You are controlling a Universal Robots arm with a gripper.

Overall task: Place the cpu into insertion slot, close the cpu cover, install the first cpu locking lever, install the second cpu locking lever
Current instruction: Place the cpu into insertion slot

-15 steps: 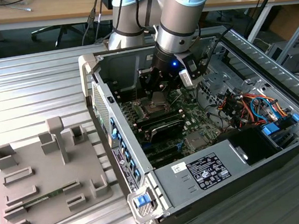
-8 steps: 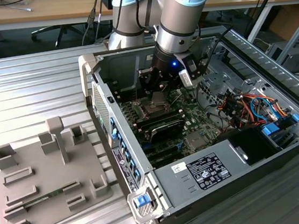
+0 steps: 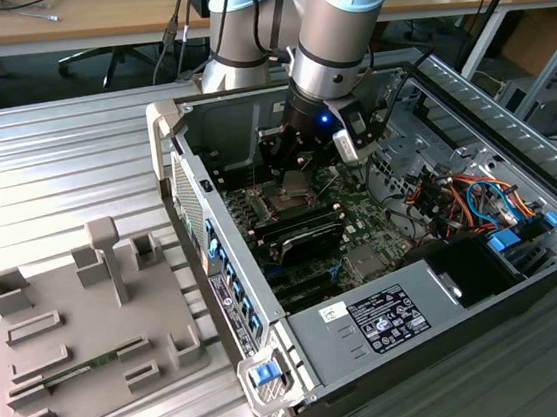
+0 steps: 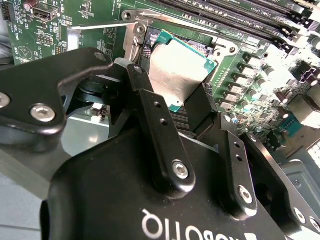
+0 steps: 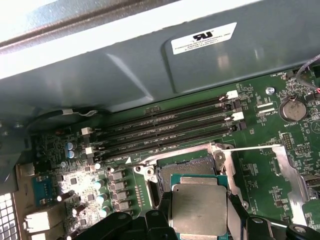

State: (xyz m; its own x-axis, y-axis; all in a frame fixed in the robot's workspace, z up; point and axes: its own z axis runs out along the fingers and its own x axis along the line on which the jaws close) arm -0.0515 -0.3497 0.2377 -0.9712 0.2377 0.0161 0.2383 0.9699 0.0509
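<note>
**Chip held over the open socket**

Lying on its side on a ribbed metal counter (image 3: pixel 52 164), an open computer case (image 3: pixel 187 184) fills the middle and the exterior view's right. A grey tray (image 3: pixel 72 292) of moulded holders sits on the counter at the exterior view's left, just beside the case. Wooden desks (image 3: pixel 56 17) run along the top of that view, with cables and small clutter on them. The robot arm (image 3: pixel 338 21) comes down from the top centre into the case, over the green circuit board (image 5: pixel 260 172).

The tool (image 4: pixel 170 87) is closed part-way, its two black fingers (image 4: pixel 150 112) pressed against opposite edges of the chip (image 4: pixel 175 70) and gripping it. The chip's silvery-grey face is turned up, with its greenish rim showing at the corners.

In the first wrist view the chip (image 5: pixel 199 202) hangs between the fingers over the near part of the socket (image 5: pixel 187 167), whose dark bed and silvery rim show past the chip's far edge. Whether the chip touches the socket cannot be told. The cover (image 5: pixel 292 180) stands swung open to one side of the socket, apart from the chip, and a thin wire lever (image 5: pixel 252 147) stretches along by it. Long black memory slots (image 5: pixel 170 127) lie just beyond the socket, near the case's grey wall.
</note>
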